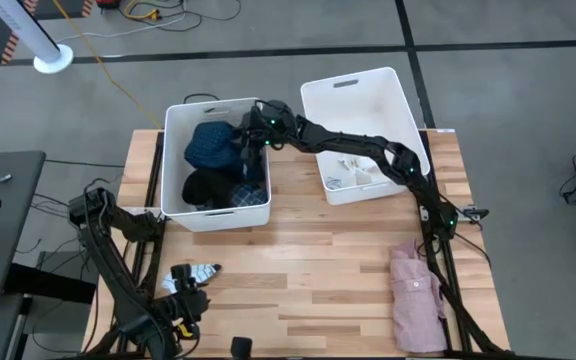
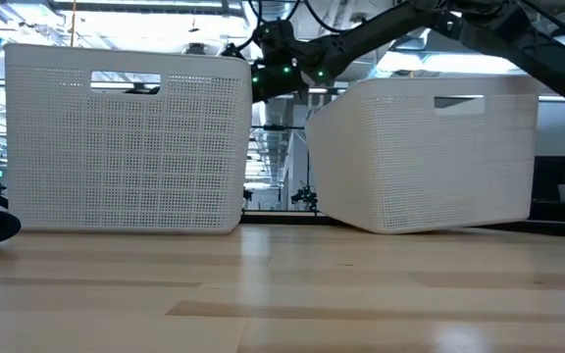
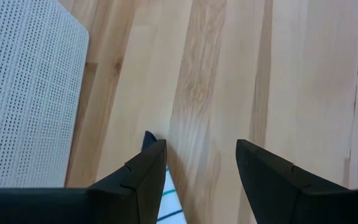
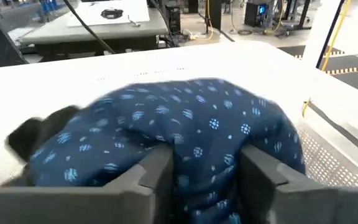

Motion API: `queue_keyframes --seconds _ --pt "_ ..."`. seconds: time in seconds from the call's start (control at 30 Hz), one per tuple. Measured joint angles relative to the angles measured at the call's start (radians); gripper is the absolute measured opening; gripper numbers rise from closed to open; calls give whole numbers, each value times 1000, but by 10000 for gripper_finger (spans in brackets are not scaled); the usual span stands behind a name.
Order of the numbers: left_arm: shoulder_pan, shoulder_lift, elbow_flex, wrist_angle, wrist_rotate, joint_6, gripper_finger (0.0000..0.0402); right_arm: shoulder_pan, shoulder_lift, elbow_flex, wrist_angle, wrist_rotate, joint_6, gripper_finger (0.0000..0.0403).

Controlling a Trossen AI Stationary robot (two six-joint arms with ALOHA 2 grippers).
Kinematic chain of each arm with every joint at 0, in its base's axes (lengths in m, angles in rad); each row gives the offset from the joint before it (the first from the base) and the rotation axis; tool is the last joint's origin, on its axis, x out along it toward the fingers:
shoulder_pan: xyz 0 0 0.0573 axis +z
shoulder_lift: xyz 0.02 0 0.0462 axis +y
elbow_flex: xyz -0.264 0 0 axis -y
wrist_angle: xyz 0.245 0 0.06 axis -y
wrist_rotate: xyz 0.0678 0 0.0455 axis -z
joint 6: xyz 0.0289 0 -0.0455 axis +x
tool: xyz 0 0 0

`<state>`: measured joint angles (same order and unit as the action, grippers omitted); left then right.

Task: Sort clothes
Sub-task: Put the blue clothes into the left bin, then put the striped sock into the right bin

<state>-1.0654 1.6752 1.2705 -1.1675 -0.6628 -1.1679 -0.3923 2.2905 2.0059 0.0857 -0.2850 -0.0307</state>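
Observation:
My right gripper (image 1: 251,140) reaches over the left white bin (image 1: 173,160). Its open fingers stand on either side of the navy patterned garment (image 4: 185,130), which lies in the bin's far part (image 1: 208,143). A black garment (image 1: 206,187) and a blue plaid one (image 1: 251,196) lie in the bin's near part. White garments (image 1: 353,172) lie in the right bin (image 1: 398,100). A pale pink garment (image 1: 415,297) lies flat at the table's near right. My left gripper (image 3: 201,168) is open near the table's near left edge, beside a blue-white striped garment (image 1: 196,272). My right gripper straddles the right edge of the navy patterned garment (image 4: 207,180), slanting down from the table's right. The cloth fills the gap between the open fingers (image 4: 157,171). The garment rests in the bin on the other clothes. I cannot tell whether my left gripper touches the striped garment (image 3: 166,199) under one finger.
The two bins stand side by side at the table's far edge; in the low view the right bin (image 2: 430,147) sits tilted. Bare wood (image 1: 308,260) spreads between the bins and the near edge. My right arm (image 1: 368,150) crosses above the right bin.

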Motion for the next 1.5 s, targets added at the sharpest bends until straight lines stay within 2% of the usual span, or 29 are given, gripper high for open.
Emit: queue_keyframes --seconds 0.17,0.3,0.53,0.8,0.97,1.5 --pt "-1 0 0 -1 7 0 188 1 -56 0 -30 1 -1 225" --pt "-1 0 0 -1 16 4 188 12 -118 1 -76 2 -19 248" --pt "-1 0 0 -6 71 -3 188 79 -225 1 -141 4 -102 249" --pt "-1 0 -59 -22 178 -118 188 185 -330 1 -262 12 -201 249" --pt "-2 0 -155 17 249 -193 188 260 -384 1 -377 69 -274 249" --pt "20 1 -385 199 295 -285 184 459 -440 1 -617 261 -386 249"
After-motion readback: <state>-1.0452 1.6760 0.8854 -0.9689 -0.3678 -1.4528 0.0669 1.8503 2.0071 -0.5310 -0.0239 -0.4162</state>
